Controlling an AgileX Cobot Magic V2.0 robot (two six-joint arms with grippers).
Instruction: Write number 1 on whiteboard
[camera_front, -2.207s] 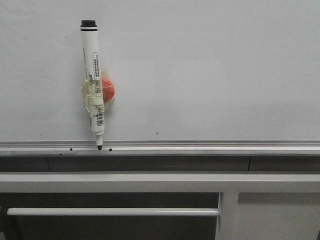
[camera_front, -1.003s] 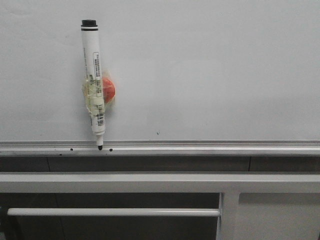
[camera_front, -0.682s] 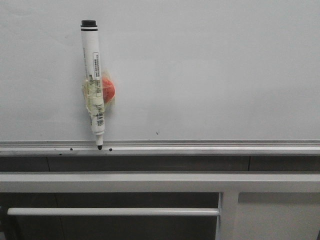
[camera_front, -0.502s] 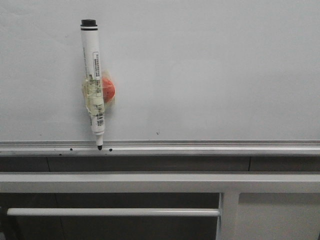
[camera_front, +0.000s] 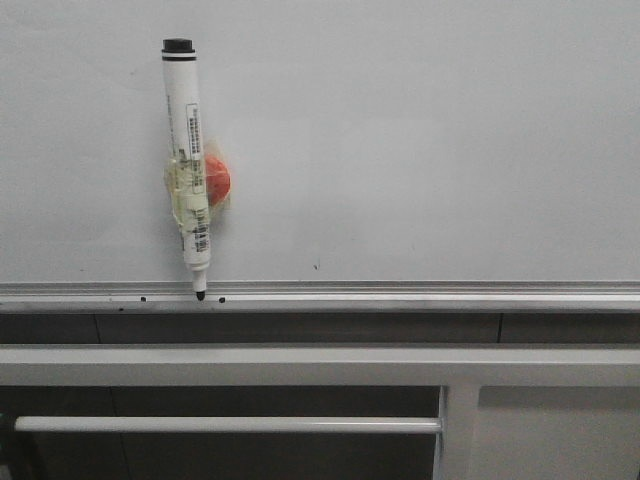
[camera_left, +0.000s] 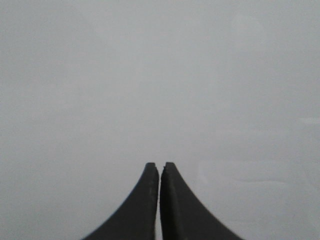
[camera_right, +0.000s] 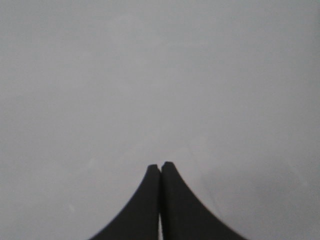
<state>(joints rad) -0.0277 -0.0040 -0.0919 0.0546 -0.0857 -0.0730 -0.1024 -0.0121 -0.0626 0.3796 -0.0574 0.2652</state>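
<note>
The whiteboard (camera_front: 420, 150) fills the upper front view, plain white-grey with a silver rail (camera_front: 400, 292) along its lower edge. No number 1 stroke shows on it. A white marker pen (camera_front: 187, 165) with a black end hangs upright at the board's left, taped to an orange-red magnet (camera_front: 216, 180), tip down at the rail. Neither gripper shows in the front view. My left gripper (camera_left: 160, 165) is shut and empty, facing a plain grey surface. My right gripper (camera_right: 160, 165) is shut and empty, facing the same kind of surface.
Below the rail run white frame bars (camera_front: 320, 365), a thin horizontal white rod (camera_front: 225, 424) and a white upright post (camera_front: 455, 430). A tiny dark speck (camera_front: 316, 266) sits on the board near the rail.
</note>
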